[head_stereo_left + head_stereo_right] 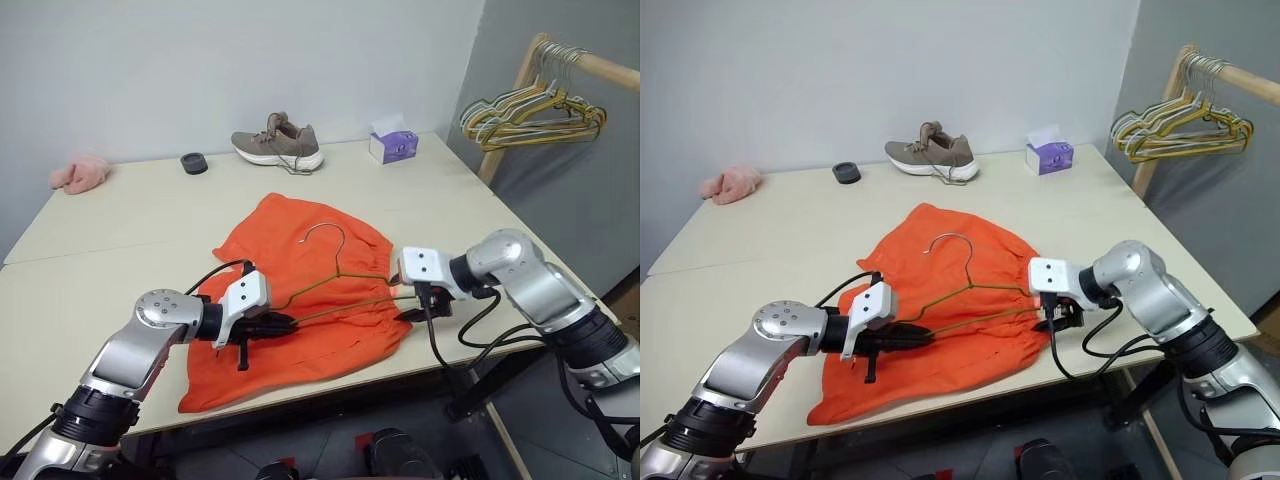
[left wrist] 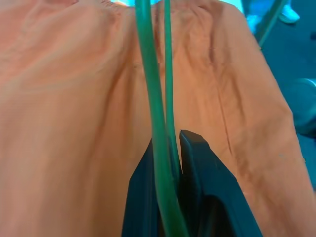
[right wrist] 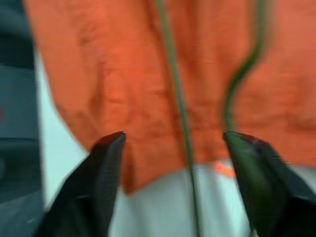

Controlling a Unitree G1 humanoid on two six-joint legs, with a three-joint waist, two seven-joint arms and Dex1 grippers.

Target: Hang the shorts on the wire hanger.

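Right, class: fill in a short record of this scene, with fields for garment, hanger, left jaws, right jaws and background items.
garment: shorts, orange, spread flat on the table
hanger: wire hanger, held above the shorts
left jaws: left gripper, shut on one end of the hanger
right jaws: right gripper, open, at the hanger's other end over the shorts' edge
background items: sneaker, tissue box, pink cloth, bunch of hangers

My table (image 1: pixel 120 230) is pale beige, with a seam across its left side. The shorts (image 1: pixel 300 330) lie spread at the near edge. Along the far edge, left to right: a pink cloth lump (image 1: pixel 80 174), a small black disc (image 1: pixel 194 163) (hard to identify), a brown sneaker (image 1: pixel 279 143), and a tissue box (image 1: pixel 393 144).
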